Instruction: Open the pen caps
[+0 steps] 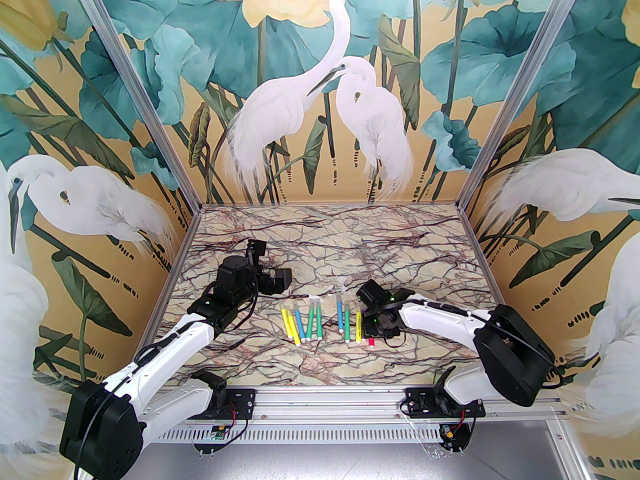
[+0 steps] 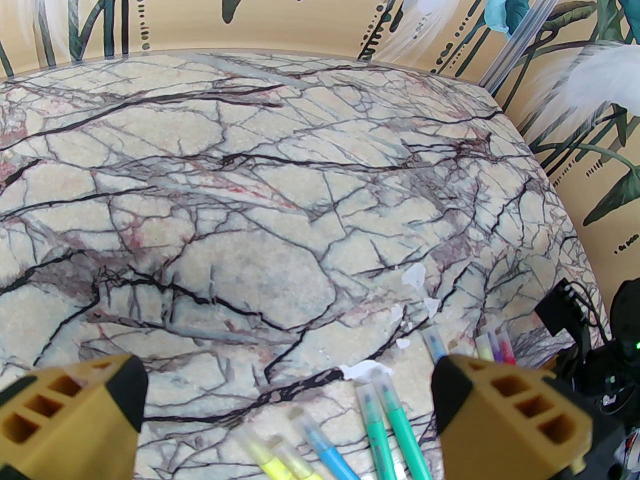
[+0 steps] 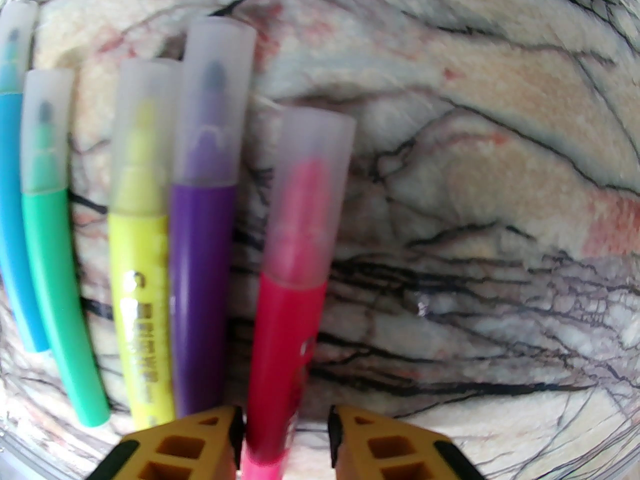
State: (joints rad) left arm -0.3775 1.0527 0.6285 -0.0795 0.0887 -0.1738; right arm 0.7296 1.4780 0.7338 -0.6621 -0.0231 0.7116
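**A:** Where do we have the pink pen (image 3: 285, 328)?

**B:** Flat on the table (image 3: 475, 168), at the right end of its row. Its cap (image 3: 312, 188) is on and points away from us. Our right gripper (image 3: 285, 425) straddles the barrel near the butt end. One jaw touches it and a gap shows at the other, so we haven't clamped it yet.

**A:** Why so far down the barrel?

**B:** We judge it leaves the cap end free for the other arm to pull.

**A:** And our left gripper (image 2: 290, 388)?

**B:** Spread wide and holding nothing. It hovers over the table at the capped ends of the other pens (image 2: 380, 418). We read that as standing ready to take the cap.

**A:** What could go wrong?

**B:** The purple pen (image 3: 200, 268) lies just beside the pink one. Closing could nudge it, or we could pinch both.
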